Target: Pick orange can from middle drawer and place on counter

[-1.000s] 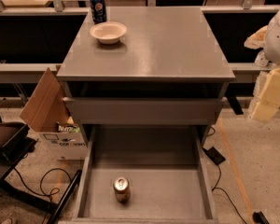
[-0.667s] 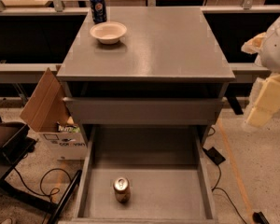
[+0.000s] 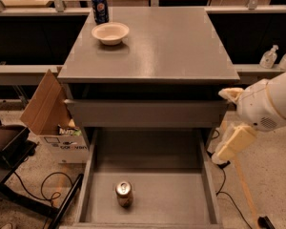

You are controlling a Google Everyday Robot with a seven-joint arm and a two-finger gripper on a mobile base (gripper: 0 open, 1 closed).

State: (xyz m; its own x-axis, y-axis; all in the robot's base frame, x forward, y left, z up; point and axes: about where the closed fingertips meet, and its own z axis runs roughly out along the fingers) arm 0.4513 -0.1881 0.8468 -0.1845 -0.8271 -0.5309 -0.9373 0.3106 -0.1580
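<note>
The orange can [image 3: 124,193] stands upright on the floor of the open middle drawer [image 3: 167,197], near its front and left of centre. The counter [image 3: 157,46] is the grey cabinet top above it. My arm comes in from the right edge, and my gripper [image 3: 232,144] hangs beside the cabinet's right side, level with the drawer's back. It is well right of the can and above it, and holds nothing that I can see.
A dark blue can [image 3: 100,7] and a cream bowl [image 3: 110,33] sit at the counter's back left. An upper drawer front [image 3: 143,112] juts out slightly. A cardboard box [image 3: 50,113] stands left of the cabinet. Cables [image 3: 43,185] lie on the floor. Bottles [image 3: 269,57] stand on the right ledge.
My arm has moved left and down, from beside the counter's right edge to the cabinet's right side near the open drawer. The can has not moved.
</note>
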